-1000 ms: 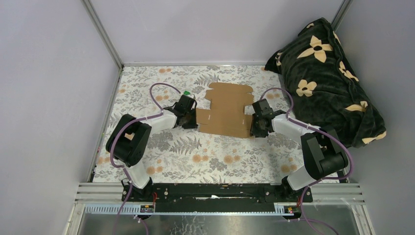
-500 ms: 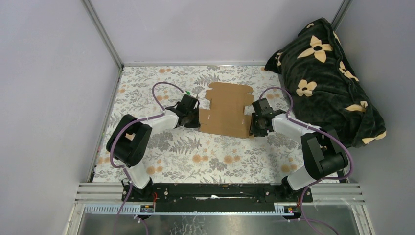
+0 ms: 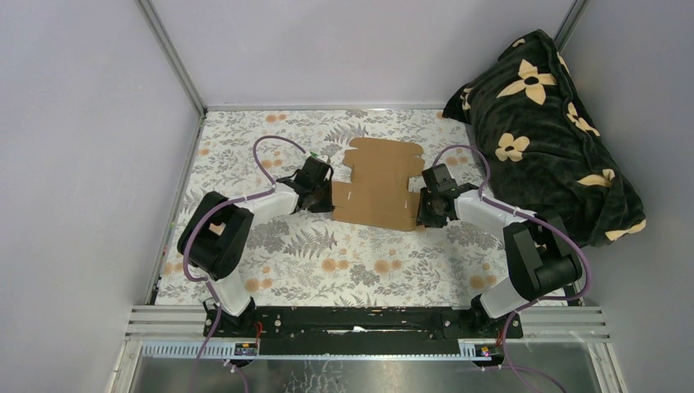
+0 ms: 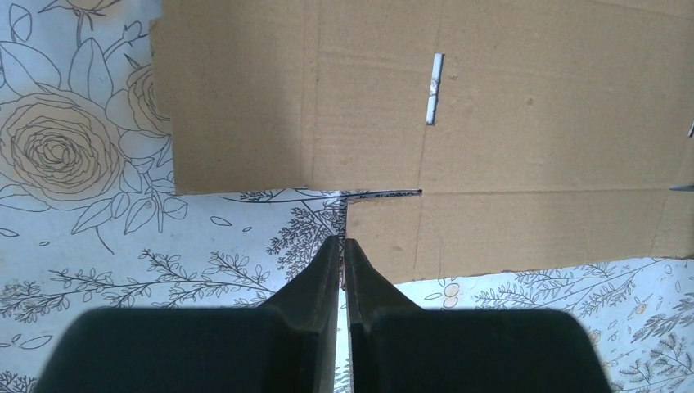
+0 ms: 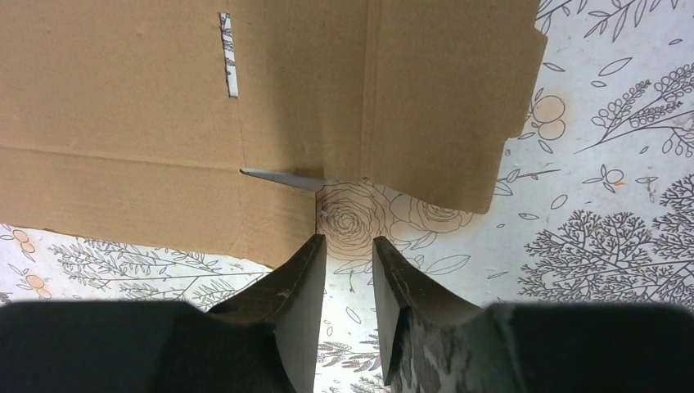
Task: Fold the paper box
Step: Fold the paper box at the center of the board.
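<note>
Here the paper box [image 3: 378,184] lay as a flat, unfolded sheet on the bench [image 3: 327,258], in its far half and about midway between its left and right edges. The left end effector [image 4: 342,246] was closed on nothing, with its tips just beside a notch in the sheet's left side. The right end effector [image 5: 349,244] stood slightly open and empty, just beside the matching notch on the sheet's right side.

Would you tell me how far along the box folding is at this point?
Done: nothing yet; the paper box lies as a flat die-cut sheet on the floral tablecloth. In hand: the left gripper, shut, sits at the sheet's left notch, and the right gripper, slightly open, at its right notch; neither holds it. Left: every fold.
</note>
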`<action>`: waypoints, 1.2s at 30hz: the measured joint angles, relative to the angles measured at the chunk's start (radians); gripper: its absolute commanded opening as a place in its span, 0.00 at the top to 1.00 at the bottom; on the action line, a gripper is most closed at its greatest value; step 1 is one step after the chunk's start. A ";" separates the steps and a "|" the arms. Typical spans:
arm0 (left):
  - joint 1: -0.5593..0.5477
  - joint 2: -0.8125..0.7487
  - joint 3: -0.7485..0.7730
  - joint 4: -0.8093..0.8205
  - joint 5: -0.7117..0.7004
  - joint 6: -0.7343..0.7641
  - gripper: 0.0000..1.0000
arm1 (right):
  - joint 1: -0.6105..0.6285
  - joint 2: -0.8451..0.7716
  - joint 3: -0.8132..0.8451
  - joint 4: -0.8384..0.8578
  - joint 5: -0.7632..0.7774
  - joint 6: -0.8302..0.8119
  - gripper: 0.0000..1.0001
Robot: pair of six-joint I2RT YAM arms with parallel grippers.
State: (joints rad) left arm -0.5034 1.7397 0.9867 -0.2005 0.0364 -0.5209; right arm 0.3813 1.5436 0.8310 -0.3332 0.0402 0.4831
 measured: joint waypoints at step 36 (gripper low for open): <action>-0.014 0.026 0.002 -0.006 -0.021 0.011 0.80 | -0.001 0.000 -0.011 0.010 -0.004 -0.001 0.65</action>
State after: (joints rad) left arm -0.5179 1.7660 0.9890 -0.2062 0.0158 -0.5095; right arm 0.3805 1.5436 0.8196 -0.3229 0.0364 0.4824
